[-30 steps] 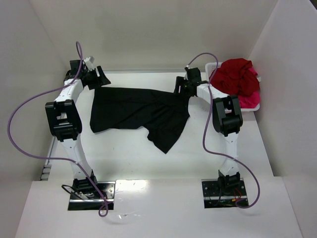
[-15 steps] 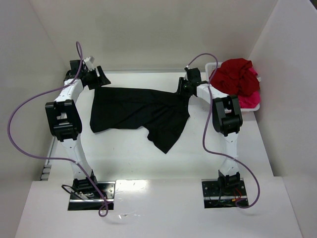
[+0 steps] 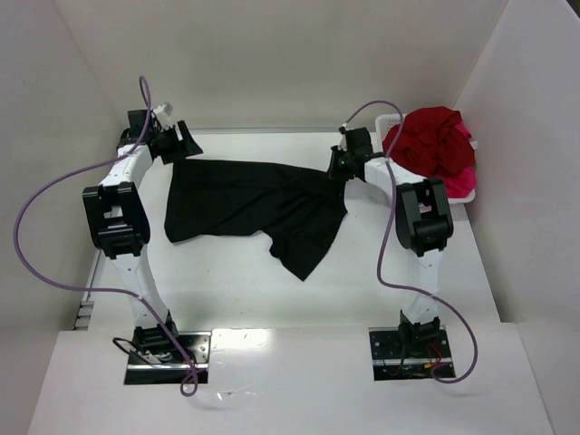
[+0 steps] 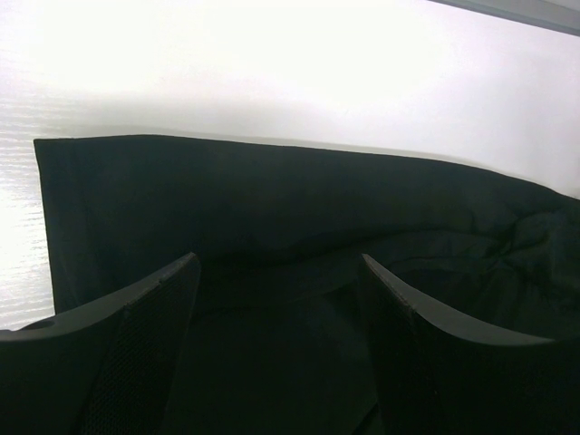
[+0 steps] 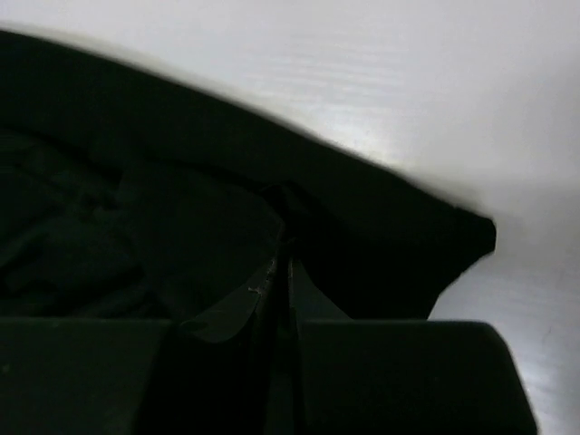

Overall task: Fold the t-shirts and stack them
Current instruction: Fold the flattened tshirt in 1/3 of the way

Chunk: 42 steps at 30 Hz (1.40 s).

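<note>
Right of centre in the top view, our right hand (image 3: 338, 170) pinches the black shirt (image 3: 245, 199) on the bench (image 3: 236, 285); upper left, our left hand (image 4: 276, 265) hangs spread over it

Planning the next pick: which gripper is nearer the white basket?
Right. The right gripper is beside the basket, pinching the black shirt; the left gripper is at the shirt's opposite corner.

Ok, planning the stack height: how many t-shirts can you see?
3: a black t-shirt spread on the table, a dark red one heaped in the basket, a pink one under it. More may be hidden.
</note>
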Tool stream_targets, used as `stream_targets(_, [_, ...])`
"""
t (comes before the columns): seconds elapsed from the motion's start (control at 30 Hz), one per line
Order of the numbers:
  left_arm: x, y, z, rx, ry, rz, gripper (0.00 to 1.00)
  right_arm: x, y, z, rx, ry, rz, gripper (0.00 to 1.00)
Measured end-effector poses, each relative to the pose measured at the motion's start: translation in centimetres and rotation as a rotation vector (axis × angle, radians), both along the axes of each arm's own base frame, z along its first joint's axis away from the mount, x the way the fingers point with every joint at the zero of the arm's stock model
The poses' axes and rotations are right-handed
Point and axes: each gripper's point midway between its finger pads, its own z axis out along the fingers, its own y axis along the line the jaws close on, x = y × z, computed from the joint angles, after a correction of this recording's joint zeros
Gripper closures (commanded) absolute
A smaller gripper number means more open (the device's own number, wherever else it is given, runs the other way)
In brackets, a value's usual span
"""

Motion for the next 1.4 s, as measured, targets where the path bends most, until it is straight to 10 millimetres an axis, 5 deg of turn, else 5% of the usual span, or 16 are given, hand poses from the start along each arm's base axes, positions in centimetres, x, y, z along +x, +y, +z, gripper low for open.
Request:
stream_targets(0.2, [-0.5,-0.3,-0.7,-0.016,0.02,-0.007,0.21,-4.1,0.3,3.1,0.05,-0.032,0.046,0.87])
stream_targets(0.43, [-1.1,-0.8,-1.5,-0.035,0.041,-0.022,0.21,-9.2,2.7,5.8,0.135,-0.068,0.169,0.75])
stream_targets(0.53, [-1.2,-0.9,-1.7,-0.038,0.046,-0.025,0.21,-10.5,3.7,5.8,0.159,-0.052,0.213,0.43])
stream_targets(0.57, [-1.2,-0.9,-1.7,-0.039,0.046,-0.027,0.21,-10.8,3.7,5.6,0.162,-0.041,0.213,0.26])
stream_targets(0.7, [-1.4,-1.0,-2.0,-0.044,0.053,-0.03,0.21,-11.5,2.8,4.9,0.131,-0.023,0.166,0.07])
stream_targets(1.0, [-1.5,-1.4,-2.1,-0.046,0.056,-0.038,0.21,-8.7,0.7,8.9,0.086,-0.147,-0.01,0.04])
stream_targets(1.13, [-1.5,-1.5,-2.1,-0.046,0.056,-0.041,0.21,-6.9,0.8,7.3,0.074,-0.125,-0.038,0.04])
stream_targets(1.4, [-1.6,-1.6,-2.1,-0.043,0.056,-0.044,0.21,-6.3,1.2,-0.5,0.021,0.027,-0.024,0.1])
